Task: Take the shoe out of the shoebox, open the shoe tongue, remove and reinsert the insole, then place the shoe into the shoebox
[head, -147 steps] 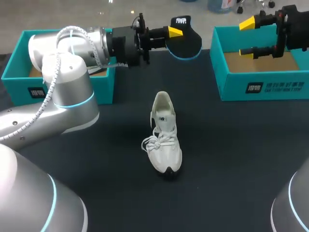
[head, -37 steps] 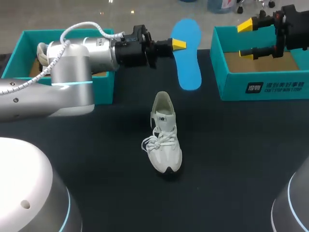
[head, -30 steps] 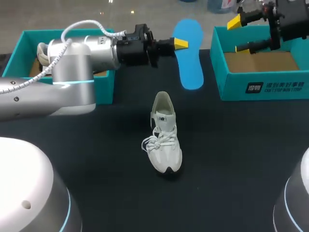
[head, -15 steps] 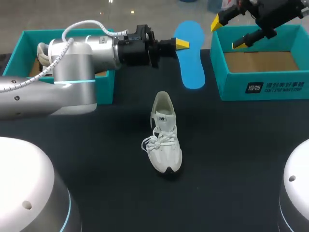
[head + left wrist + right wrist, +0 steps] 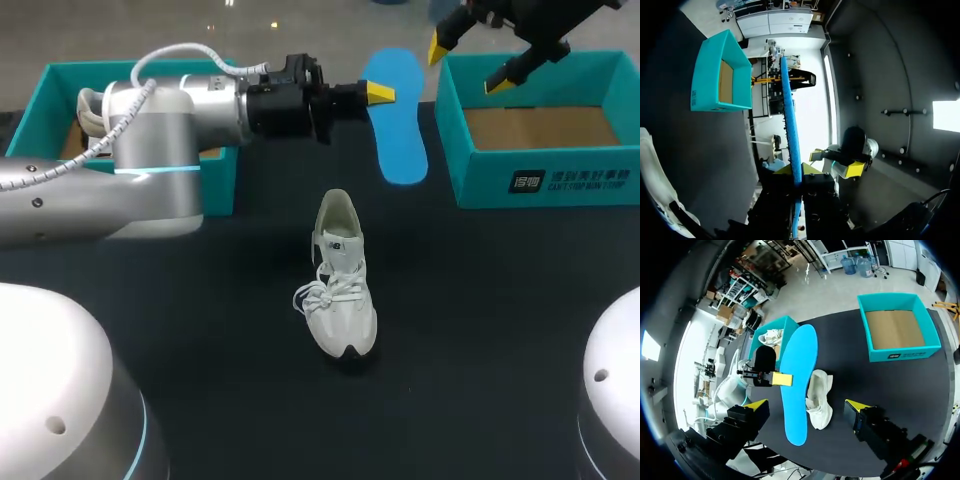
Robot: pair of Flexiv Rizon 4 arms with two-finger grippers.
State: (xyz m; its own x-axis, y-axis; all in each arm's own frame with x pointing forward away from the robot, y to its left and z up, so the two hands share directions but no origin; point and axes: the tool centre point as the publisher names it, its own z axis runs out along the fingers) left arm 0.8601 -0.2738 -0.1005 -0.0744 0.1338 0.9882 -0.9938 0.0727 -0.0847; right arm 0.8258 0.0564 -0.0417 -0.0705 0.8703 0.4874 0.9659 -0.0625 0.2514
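Note:
A white shoe (image 5: 340,280) stands upright mid-table, its opening toward the far side; the right wrist view shows the shoe (image 5: 820,397) far beneath its fingers. My left gripper (image 5: 377,93) is shut on the edge of the blue insole (image 5: 396,118), held in the air above the table's far side. In the left wrist view the insole (image 5: 791,120) runs edge-on between the yellow tips of the left gripper (image 5: 798,171). My right gripper (image 5: 469,62) hangs open and empty above the right shoebox (image 5: 540,180), beside the insole (image 5: 797,382). The right gripper (image 5: 806,406) has its tips wide apart.
A second teal box (image 5: 40,165) stands at the left behind my left arm, with another white shoe (image 5: 771,336) in it. The right shoebox (image 5: 897,354) shows a bare cardboard floor. Black tabletop (image 5: 480,320) surrounds the shoe.
My right gripper has risen from over its box, swung left toward the insole and turned. The left gripper has edged slightly right with the insole. The shoe has not moved.

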